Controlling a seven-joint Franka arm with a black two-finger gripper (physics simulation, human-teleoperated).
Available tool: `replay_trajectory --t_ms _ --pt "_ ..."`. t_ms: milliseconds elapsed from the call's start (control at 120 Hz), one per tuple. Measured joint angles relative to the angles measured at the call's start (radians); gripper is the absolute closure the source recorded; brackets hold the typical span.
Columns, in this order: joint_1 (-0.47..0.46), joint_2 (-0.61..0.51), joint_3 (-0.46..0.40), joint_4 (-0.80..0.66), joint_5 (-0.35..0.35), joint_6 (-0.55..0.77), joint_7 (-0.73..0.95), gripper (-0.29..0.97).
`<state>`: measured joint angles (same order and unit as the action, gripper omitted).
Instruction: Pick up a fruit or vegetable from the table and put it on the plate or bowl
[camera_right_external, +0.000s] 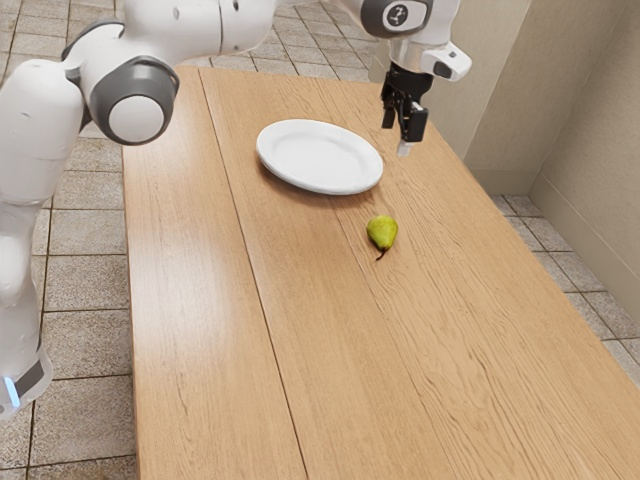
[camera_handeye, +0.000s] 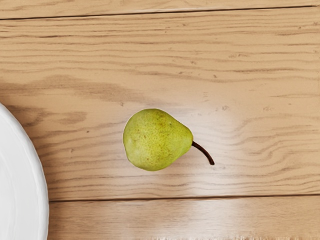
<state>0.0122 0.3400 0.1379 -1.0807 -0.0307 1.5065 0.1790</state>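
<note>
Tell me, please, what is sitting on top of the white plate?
Nothing: the plate shows a bare white top. The pear lies apart from it on the table. The wood under the plate is hidden.

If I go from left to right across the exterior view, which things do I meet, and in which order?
arm's round joint → plate → pear. The pincer hangs over nearly the same stretch as the pear, so I leave it out of the order.
</note>
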Motion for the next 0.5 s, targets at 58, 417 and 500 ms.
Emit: replay_trajectory --t_ms 58,417,500 --pt "0.000 0.000 0.000 0.000 -0.001 -0.002 0.018 0.00" --pt "0.021 0.006 -0.017 0.004 -0.040 0.006 0.097 0.00" --pt "0.019 0.029 -0.044 0.004 -0.041 0.036 0.109 0.00"
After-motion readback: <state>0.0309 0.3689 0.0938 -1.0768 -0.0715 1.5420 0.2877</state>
